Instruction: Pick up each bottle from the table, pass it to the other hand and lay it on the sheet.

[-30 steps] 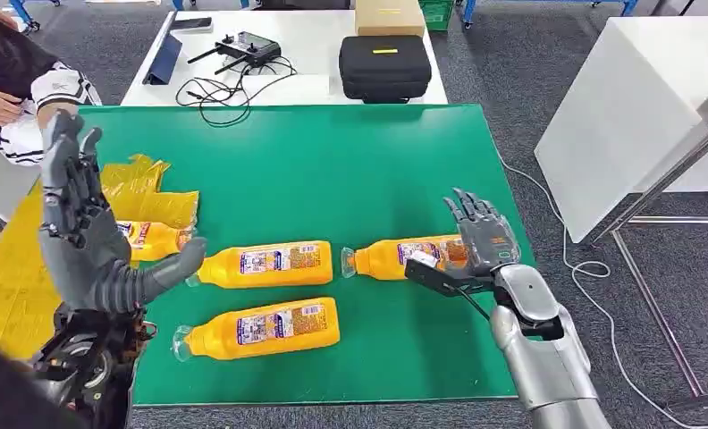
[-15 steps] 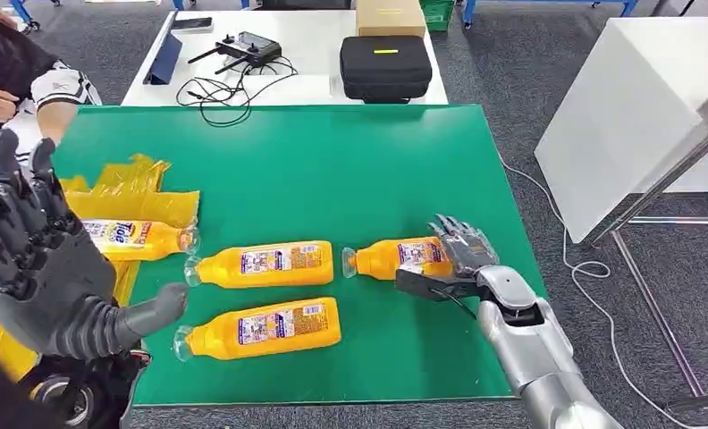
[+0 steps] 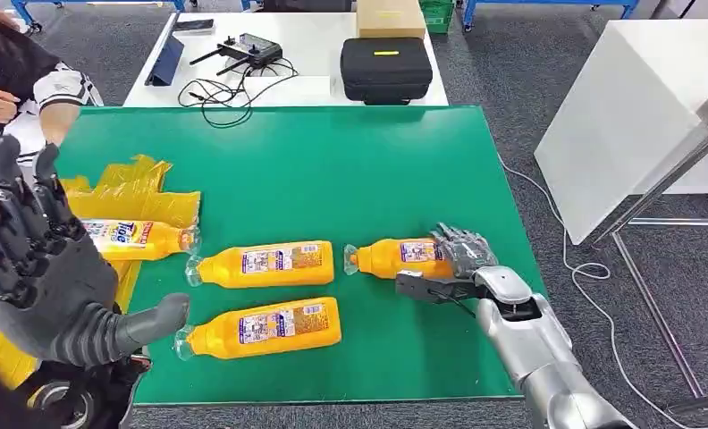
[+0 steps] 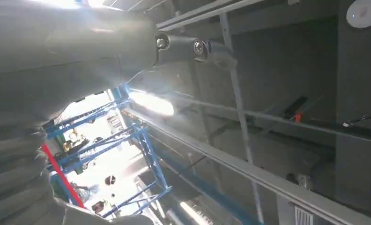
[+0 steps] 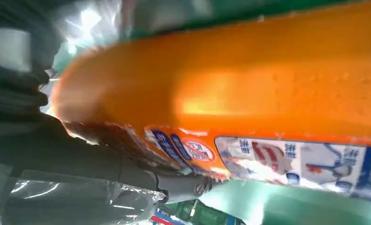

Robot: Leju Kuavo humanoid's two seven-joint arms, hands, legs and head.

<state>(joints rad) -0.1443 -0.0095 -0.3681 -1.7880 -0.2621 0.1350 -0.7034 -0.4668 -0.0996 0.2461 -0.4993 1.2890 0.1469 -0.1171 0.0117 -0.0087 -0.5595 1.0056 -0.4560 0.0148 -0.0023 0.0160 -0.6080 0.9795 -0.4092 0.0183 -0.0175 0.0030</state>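
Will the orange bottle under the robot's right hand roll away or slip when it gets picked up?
Probably it could roll: the orange bottle lies on its side on the green mat. Its plastic looks smooth and shiny in the right wrist view, so it may slip. The right hand wraps its wide end, which should help steady it.

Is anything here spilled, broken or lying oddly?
Nothing spilled or broken. The four orange bottles lie on their sides, which fits the job: one on the crumpled yellow sheet, three on the green table. The right hand is on the rightmost bottle.
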